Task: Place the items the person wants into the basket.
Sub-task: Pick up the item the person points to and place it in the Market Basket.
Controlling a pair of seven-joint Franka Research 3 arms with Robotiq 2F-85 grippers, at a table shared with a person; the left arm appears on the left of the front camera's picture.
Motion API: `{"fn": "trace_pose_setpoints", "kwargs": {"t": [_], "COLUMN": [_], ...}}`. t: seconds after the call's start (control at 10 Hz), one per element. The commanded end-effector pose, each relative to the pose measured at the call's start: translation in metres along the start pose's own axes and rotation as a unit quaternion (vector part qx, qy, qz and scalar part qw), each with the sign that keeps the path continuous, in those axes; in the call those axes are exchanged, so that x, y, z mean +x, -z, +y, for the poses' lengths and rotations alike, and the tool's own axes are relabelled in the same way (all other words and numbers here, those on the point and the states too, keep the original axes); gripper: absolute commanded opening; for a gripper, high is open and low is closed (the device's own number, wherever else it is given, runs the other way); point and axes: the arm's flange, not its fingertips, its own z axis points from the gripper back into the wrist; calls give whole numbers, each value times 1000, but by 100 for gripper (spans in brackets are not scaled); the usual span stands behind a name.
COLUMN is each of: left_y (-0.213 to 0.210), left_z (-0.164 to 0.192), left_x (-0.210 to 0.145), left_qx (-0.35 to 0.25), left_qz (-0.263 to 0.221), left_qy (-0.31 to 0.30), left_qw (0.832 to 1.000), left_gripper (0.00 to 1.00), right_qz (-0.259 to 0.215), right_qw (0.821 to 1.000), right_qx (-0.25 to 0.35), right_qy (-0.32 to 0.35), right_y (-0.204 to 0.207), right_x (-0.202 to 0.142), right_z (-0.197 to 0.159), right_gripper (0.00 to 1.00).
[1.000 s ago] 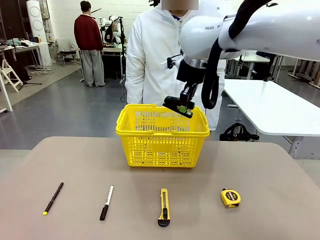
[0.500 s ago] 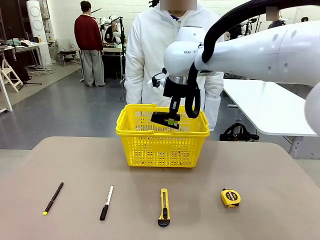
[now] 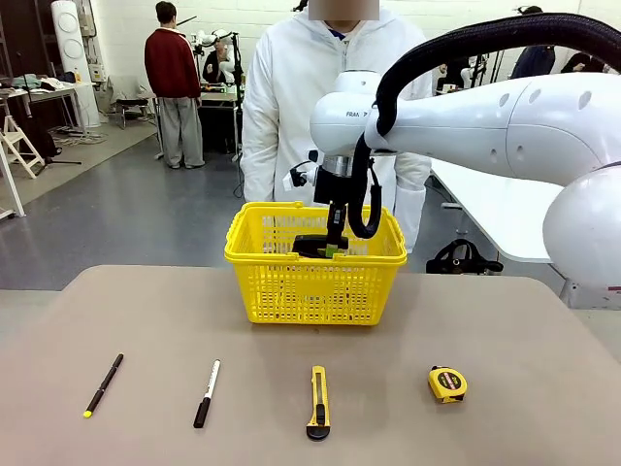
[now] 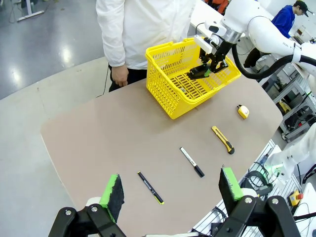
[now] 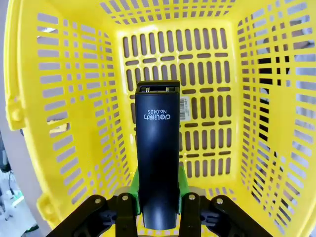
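We see the right gripper (image 5: 158,193) pinching a smooth, oblong black tool (image 5: 158,148) between its green pads (image 5: 133,188), low over the lattice floor of the yellow plastic basket (image 5: 276,98), probably to drop it there, while the slim utility knife (image 3: 317,401) and the round tape measure (image 3: 447,384) lie on the worktop (image 3: 524,330) well apart from it, and the left gripper (image 4: 173,190) hangs spread and empty.

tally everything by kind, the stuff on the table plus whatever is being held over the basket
black pen: 1
black-and-white marker: 1
utility knife: 1
tape measure: 1
black stapler: 1
yellow basket: 1
total: 6
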Motion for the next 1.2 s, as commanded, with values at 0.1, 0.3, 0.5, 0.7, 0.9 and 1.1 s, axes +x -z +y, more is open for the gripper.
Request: {"fn": "trace_pose_setpoints", "kwargs": {"t": [0.1, 0.3, 0.5, 0.7, 0.9, 1.1], "left_y": [-1, -1, -1, -1, -1, -1], "left_z": [1, 1, 1, 1, 1, 1], "left_x": [-1, -1, -1, -1, -1, -1], "left_qx": [-7, -7, -7, -7, -7, -7], "left_qz": [-7, -7, -7, -7, -7, -7], "left_qy": [7, 7, 7, 7, 7, 7], "left_qw": [1000, 1000, 1000, 1000, 1000, 1000], "left_gripper": [100, 100, 100, 100, 100, 100], "right_qz": [8, 11, 14, 17, 19, 18], "right_qw": [1000, 1000, 1000, 1000, 999, 989], "right_qx": [9, 9, 9, 9, -19, -99], "right_qy": [-11, -9, -10, -6, 31, 112], "right_y": [-12, -13, -13, -14, -40, -101], "right_x": [11, 11, 12, 10, -5, -56], "right_z": [-13, -13, -12, -11, 10, 80], "right_gripper": [91, 94, 100, 100, 100, 100]}}
